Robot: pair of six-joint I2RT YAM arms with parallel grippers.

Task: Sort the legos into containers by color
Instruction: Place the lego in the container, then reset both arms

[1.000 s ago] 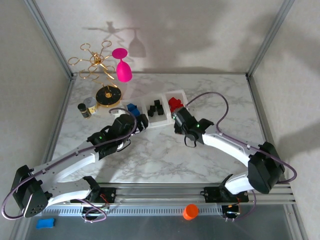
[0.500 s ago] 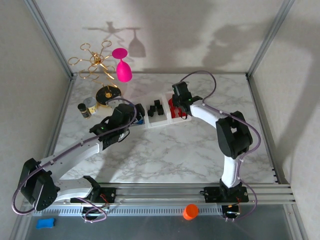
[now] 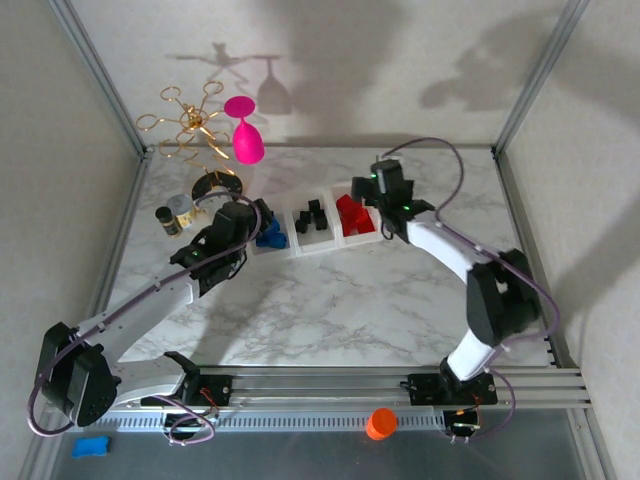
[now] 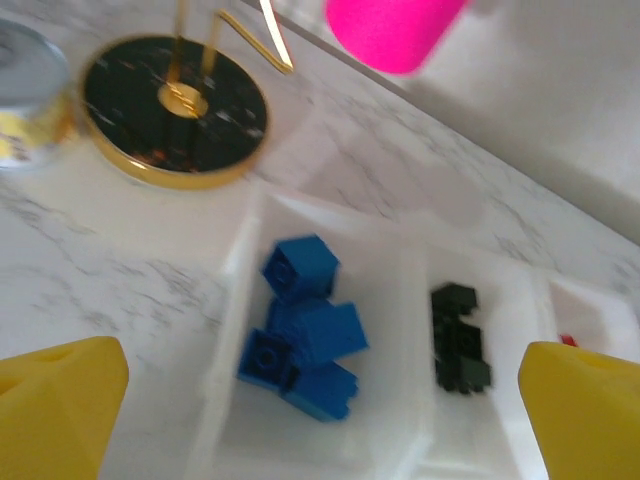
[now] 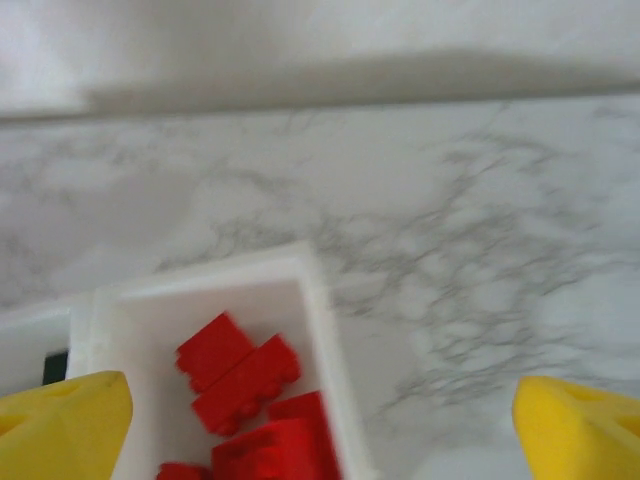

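Going by the overhead view, the gold stand base [image 3: 214, 186] sits at 10 o'clock of the tray. Next to it the left gripper [image 3: 258, 218] hovers over the tray's 9 o'clock end. Its wrist view shows the yellow fingers [image 4: 60, 400] spread wide with nothing between them.

The three-compartment tray [image 3: 322, 248] lies just past the middle of the marble, toward 12 o'clock. Blue bricks [image 4: 305, 330] are piled in the left compartment, black bricks [image 4: 458, 342] in the middle one and red bricks [image 5: 240, 370] in the right one. Every brick I can make out lies in a compartment of its own colour, so the sorting looks close to finished.

The right gripper [image 3: 388, 185] hangs at 2 o'clock of the red compartment, its jaws wide apart and empty.

The bricks should be light, rigid and smooth-sided, and likely to skid or tip if nudged. A grip across two flat opposite sides, low on the body, looks safest. The thin translucent tray would probably slide if bumped.
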